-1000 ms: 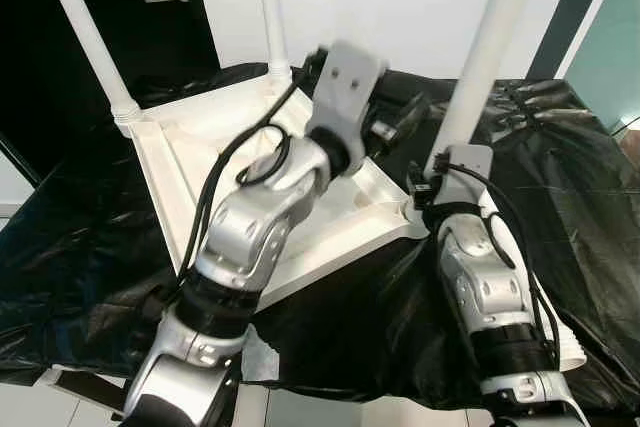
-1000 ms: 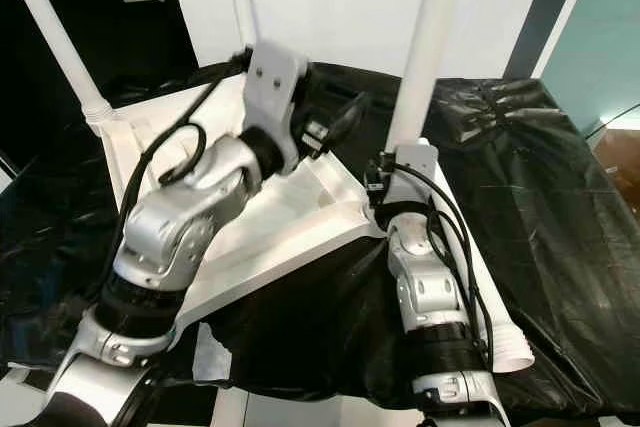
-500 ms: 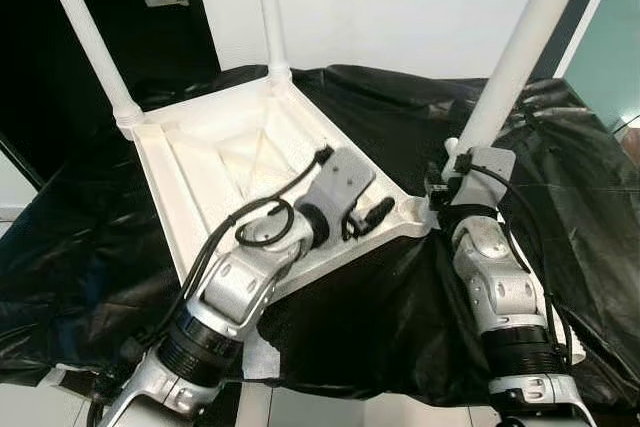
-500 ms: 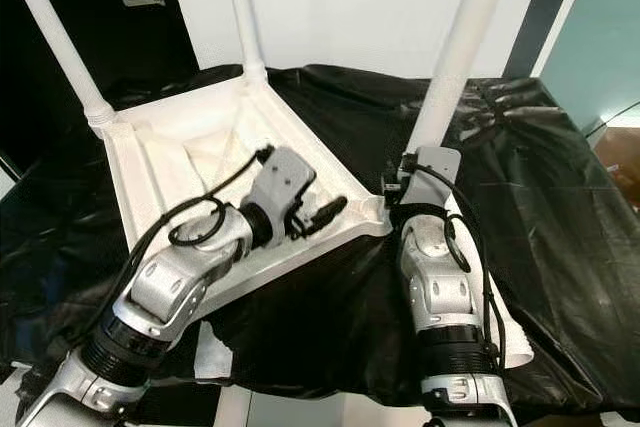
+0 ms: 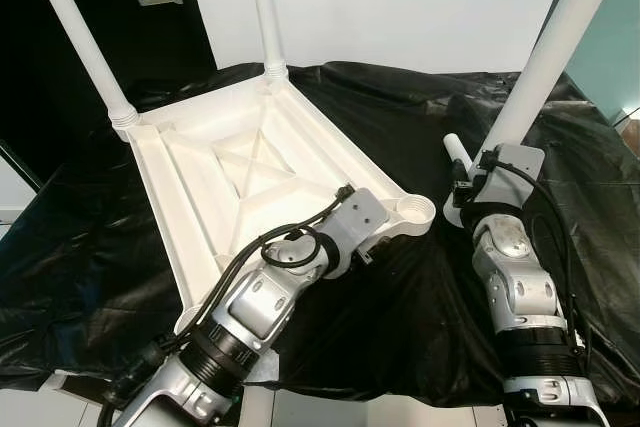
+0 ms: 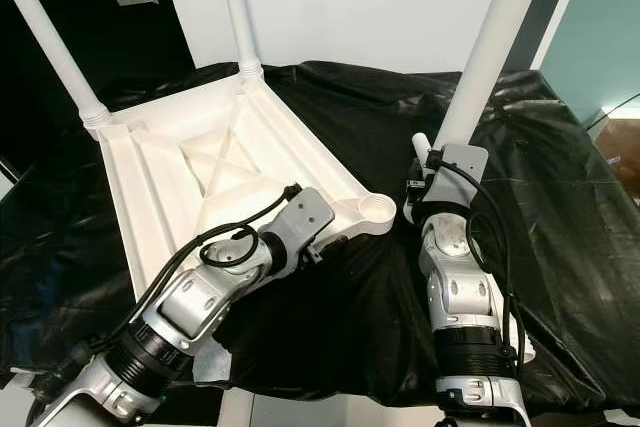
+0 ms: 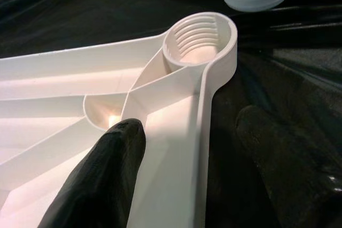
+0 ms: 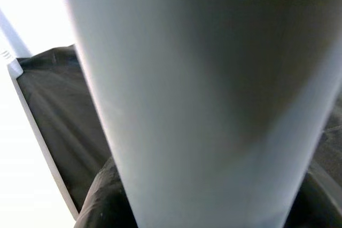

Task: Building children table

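Upturned white tabletop [image 5: 200,187] on black sheet [image 5: 400,127]. Left gripper [image 7: 187,153] spread wide, straddling tabletop rim just left of empty corner socket [image 7: 200,38]. Right gripper [image 5: 470,192] clamped around tilted white leg [image 5: 540,57] beside that socket.

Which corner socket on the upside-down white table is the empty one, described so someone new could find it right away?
Start at the upside-down white tabletop lying on the black sheet. Go to its corner nearest the right gripper, which holds a loose white leg. There sits a round threaded socket, open and legless, unlike the two far corners with legs standing in them.
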Controlling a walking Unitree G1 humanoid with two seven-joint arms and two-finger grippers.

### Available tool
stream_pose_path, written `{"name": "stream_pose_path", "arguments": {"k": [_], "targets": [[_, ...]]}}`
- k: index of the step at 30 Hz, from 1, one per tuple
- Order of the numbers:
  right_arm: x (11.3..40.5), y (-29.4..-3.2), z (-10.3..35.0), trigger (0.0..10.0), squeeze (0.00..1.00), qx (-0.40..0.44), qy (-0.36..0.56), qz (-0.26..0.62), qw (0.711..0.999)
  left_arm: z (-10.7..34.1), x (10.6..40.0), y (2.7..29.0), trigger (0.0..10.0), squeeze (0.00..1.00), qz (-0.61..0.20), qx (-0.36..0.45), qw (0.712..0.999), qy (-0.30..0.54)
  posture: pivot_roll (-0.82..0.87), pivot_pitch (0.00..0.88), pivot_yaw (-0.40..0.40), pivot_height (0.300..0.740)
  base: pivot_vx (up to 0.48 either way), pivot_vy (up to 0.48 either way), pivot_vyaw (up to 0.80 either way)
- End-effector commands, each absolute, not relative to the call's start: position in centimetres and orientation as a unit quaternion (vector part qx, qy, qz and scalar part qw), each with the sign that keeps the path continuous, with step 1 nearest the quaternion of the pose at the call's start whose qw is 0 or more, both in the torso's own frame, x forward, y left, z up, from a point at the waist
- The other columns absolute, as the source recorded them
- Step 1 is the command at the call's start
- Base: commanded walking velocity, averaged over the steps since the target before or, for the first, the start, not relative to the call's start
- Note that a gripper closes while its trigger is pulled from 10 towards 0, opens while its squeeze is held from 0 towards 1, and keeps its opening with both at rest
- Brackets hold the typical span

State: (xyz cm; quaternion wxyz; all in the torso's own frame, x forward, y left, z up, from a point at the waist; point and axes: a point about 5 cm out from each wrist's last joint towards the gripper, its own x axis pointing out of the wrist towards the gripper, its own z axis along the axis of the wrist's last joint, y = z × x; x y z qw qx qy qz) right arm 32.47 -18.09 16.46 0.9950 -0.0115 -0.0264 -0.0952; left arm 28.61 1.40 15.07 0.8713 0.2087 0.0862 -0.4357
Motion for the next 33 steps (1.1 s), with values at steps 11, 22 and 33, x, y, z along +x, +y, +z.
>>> {"name": "stream_pose_path", "arguments": {"k": [11, 22, 33], "targets": [[32.3, -18.0, 16.8, 10.0, 0.00, -0.012, -0.029, -0.095, 0.995, 12.5, 30.3, 2.0, 3.0, 0.00, -0.340, 0.225, 0.900, 0.157, -0.06, 0.038, 0.043, 0.740, 0.000, 0.000, 0.00], [32.0, -18.0, 16.5, 10.0, 0.00, -0.014, -0.024, -0.096, 0.995, 12.9, 30.6, 1.5, 4.0, 0.00, -0.353, 0.250, 0.889, 0.149, -0.06, 0.036, 0.056, 0.740, 0.000, 0.000, 0.00], [32.0, -17.9, 16.7, 10.0, 0.00, -0.012, -0.029, -0.083, 0.996, 13.9, 29.6, 0.5, 8.3, 0.00, -0.448, 0.236, 0.851, 0.142, -0.06, 0.026, 0.057, 0.740, 0.000, 0.000, 0.00]]}}
